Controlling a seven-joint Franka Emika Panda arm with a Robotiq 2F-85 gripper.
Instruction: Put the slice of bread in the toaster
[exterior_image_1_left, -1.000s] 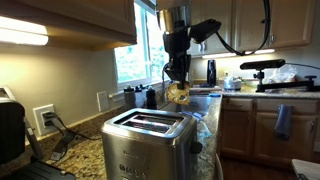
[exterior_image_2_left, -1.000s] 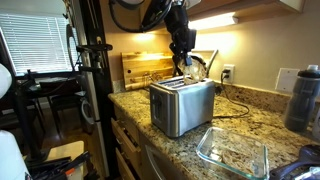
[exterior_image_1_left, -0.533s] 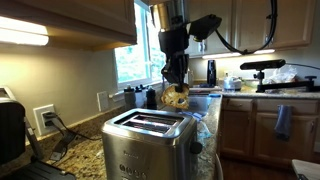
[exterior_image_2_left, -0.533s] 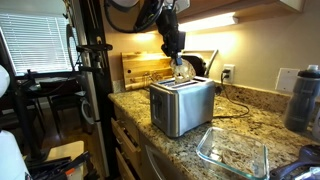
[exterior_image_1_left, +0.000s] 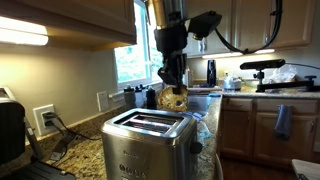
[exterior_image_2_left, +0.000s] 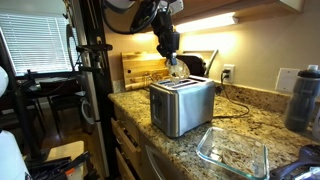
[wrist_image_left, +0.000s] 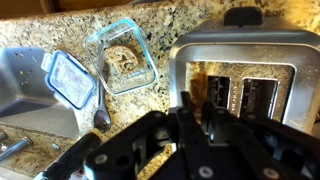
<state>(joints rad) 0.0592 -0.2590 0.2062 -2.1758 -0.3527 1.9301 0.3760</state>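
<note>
Above the toaster (exterior_image_1_left: 150, 145), in an exterior view, the gripper (exterior_image_1_left: 174, 90) hangs with its jaws clamped on the slice of bread (exterior_image_1_left: 177, 99). The bread dangles below the fingers, just above the steel top, and I'd say it's held edge-down to suit a slot.

Now the exterior view from the other angle: the toaster stands by the bench's end edge with its cord trailing off behind, and a glass baking dish (exterior_image_2_left: 232, 150) sits at the front edge. A dark bottle (exterior_image_2_left: 302, 100) is far off. Nothing blocks the drop.

Wrist view: both slots gape below the dark fingers. A glass container (wrist_image_left: 125, 62) and its lid (wrist_image_left: 68, 78) lie beside the toaster, harmlessly apart. The bread itself is hard to pick out here.
</note>
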